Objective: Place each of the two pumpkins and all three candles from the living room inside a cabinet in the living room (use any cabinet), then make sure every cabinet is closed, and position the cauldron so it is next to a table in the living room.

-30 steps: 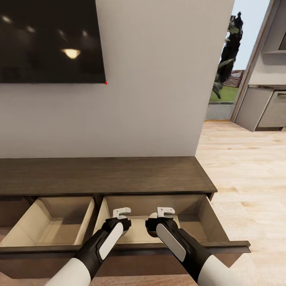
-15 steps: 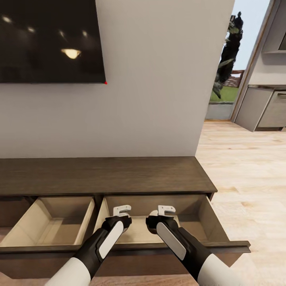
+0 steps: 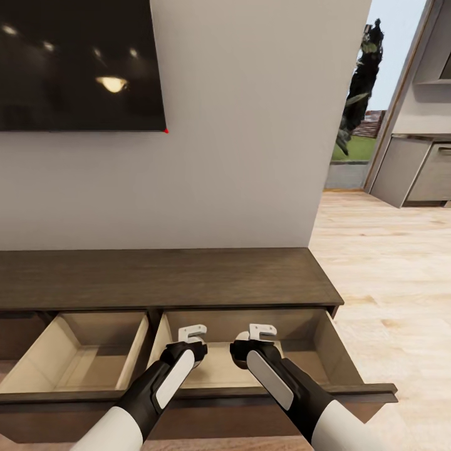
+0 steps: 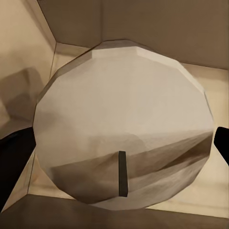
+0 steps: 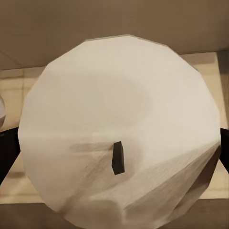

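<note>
I hold both arms over the right-hand open drawer of the cabinet, which runs along the wall under the dark screen. My left gripper is clamped on a candle; its flat beige top with a dark wick faces the left wrist camera. My right gripper is clamped on a second candle, hanging over the drawer's pale floor. The neighbouring left drawer stands open too.
</note>
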You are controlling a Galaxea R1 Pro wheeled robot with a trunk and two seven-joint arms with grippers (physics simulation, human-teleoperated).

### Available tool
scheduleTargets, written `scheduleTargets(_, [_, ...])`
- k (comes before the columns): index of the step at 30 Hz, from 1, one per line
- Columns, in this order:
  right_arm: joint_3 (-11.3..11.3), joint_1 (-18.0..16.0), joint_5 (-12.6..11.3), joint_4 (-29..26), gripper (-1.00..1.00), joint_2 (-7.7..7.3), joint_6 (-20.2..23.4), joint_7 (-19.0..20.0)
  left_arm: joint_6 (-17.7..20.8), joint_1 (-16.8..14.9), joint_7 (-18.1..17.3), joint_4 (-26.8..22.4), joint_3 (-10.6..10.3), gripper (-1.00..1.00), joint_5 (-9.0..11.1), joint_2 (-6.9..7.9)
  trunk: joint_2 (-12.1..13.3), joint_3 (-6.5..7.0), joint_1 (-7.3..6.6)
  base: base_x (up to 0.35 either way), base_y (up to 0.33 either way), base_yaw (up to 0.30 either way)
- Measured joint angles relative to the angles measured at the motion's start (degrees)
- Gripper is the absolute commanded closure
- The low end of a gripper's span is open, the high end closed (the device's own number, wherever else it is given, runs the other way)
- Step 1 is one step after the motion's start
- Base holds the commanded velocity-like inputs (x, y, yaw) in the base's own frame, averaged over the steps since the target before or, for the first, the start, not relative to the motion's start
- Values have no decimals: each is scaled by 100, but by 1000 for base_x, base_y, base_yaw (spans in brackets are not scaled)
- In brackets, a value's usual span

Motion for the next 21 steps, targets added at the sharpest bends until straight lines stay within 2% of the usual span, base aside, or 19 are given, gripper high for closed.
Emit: scheduleTargets(21, [-2, 0, -4, -6, 100, 0, 3, 0, 3, 0, 0, -66, 9, 100, -13, 10, -28, -465, 55, 0, 0, 0])
